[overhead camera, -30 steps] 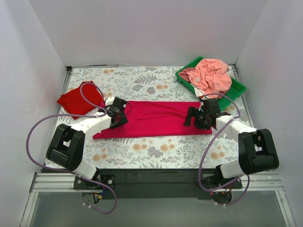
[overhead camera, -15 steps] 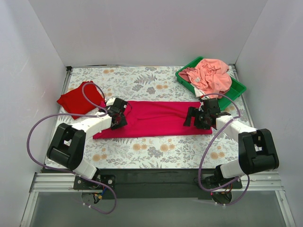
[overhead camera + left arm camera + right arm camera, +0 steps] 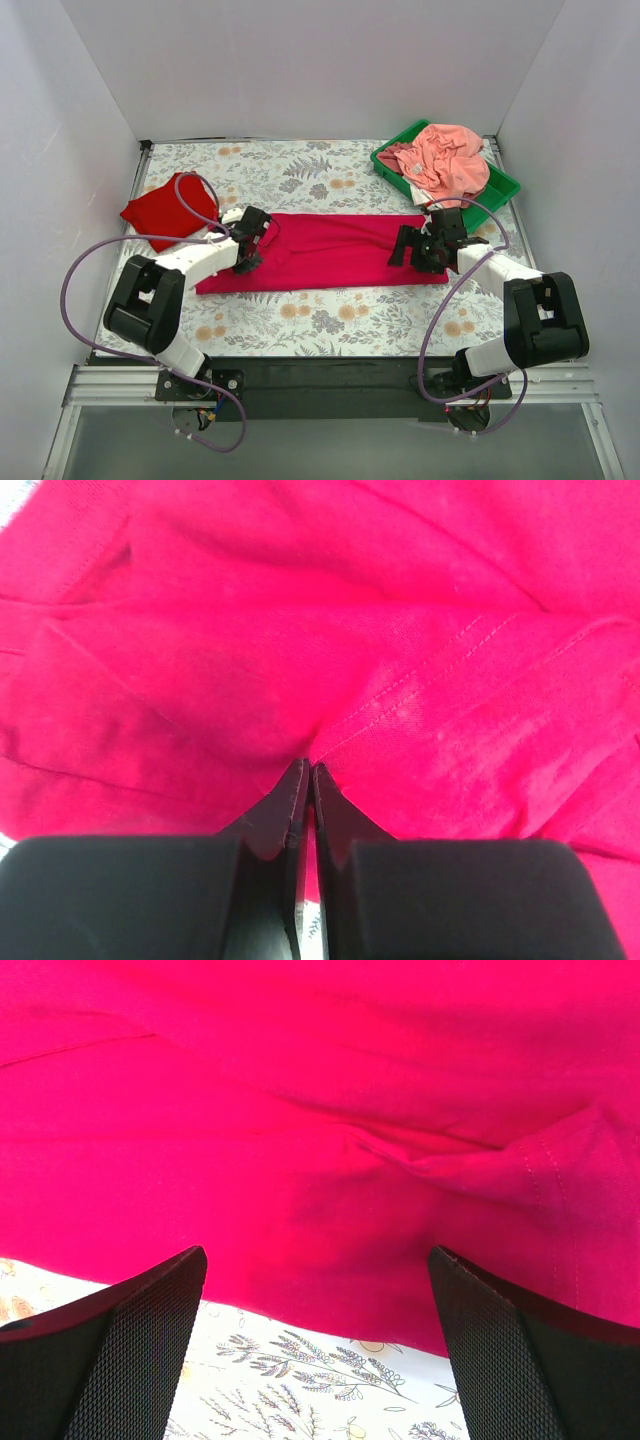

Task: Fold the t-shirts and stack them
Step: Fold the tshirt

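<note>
Pink-red shirt [image 3: 335, 250] lies flat. The left gripper [image 3: 306, 770] pinches a fold of it tight. The right gripper [image 3: 317, 1255] hangs wide open over its edge.

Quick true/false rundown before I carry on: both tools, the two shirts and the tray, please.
1. The left tool is shut, pinching a fold of the crimson shirt. True.
2. The right tool is also shut on that shirt. False: its jaws stand wide open over the shirt's edge.
3. The scarlet shirt is stacked on the crimson one. False: it lies folded on the floral cloth, off to the left.
4. The green tray holds salmon-pink clothes. True.
</note>
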Available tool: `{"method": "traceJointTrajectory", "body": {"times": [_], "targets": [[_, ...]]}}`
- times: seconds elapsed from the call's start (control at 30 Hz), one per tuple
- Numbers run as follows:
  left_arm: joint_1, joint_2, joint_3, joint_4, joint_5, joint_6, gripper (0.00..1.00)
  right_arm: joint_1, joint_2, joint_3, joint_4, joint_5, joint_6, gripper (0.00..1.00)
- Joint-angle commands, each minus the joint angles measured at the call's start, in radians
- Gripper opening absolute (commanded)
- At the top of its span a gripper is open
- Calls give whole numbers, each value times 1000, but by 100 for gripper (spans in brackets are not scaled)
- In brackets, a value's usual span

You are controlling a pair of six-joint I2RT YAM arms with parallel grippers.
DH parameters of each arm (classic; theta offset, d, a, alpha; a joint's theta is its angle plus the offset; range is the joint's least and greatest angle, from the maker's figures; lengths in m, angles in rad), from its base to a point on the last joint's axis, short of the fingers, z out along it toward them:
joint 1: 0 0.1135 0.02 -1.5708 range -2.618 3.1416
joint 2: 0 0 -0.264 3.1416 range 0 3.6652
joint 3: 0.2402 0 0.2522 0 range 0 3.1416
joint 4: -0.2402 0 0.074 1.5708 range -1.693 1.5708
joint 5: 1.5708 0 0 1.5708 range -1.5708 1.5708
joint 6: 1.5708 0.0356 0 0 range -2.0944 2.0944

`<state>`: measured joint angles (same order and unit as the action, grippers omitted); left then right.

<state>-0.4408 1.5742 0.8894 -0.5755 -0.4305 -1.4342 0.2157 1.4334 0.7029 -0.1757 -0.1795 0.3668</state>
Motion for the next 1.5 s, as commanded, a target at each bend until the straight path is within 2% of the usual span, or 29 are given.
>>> {"method": "traceJointTrajectory", "body": {"times": [0.0, 0.3, 0.7, 0.87, 0.93, 0.97, 1.0, 1.03, 1.1, 1.27, 1.37, 1.47], "targets": [[2, -33, 54, -26, -95, -17, 0, -9, 25, -33, -11, 11, -2, 98], [14, 33, 170, -17, -195, 41, 0, -12, 15, -36, -11, 9, -5, 98], [105, 128, 249, 115, -218, 211, 0, -21, 18, -39, -13, 15, -28, 98], [152, 168, 281, 143, -223, 236, 0, -22, 21, -39, -13, 20, -32, 98], [165, 190, 302, 146, -221, 245, 13, -22, 21, -37, -13, 20, -34, 98], [175, 193, 312, 146, -220, 247, 24, -22, 19, -36, -13, 20, -37, 98], [177, 202, 327, 144, -220, 250, 47, -22, 19, -36, -15, 18, -37, 98], [182, 210, 339, 132, -234, 244, 58, -22, 19, -34, -13, 18, -40, 98], [182, 211, 361, 115, -246, 236, 71, -22, 15, -33, -19, 17, -43, 98], [183, 150, 416, 65, -226, 184, 77, -22, -25, -22, -27, 47, -51, 98], [182, 78, 401, -21, -171, 80, 81, -21, -53, -14, -38, 123, -52, 99], [180, -29, 285, 35, 28, 69, 82, -22, -94, -5, -36, 103, -54, 98]]}}
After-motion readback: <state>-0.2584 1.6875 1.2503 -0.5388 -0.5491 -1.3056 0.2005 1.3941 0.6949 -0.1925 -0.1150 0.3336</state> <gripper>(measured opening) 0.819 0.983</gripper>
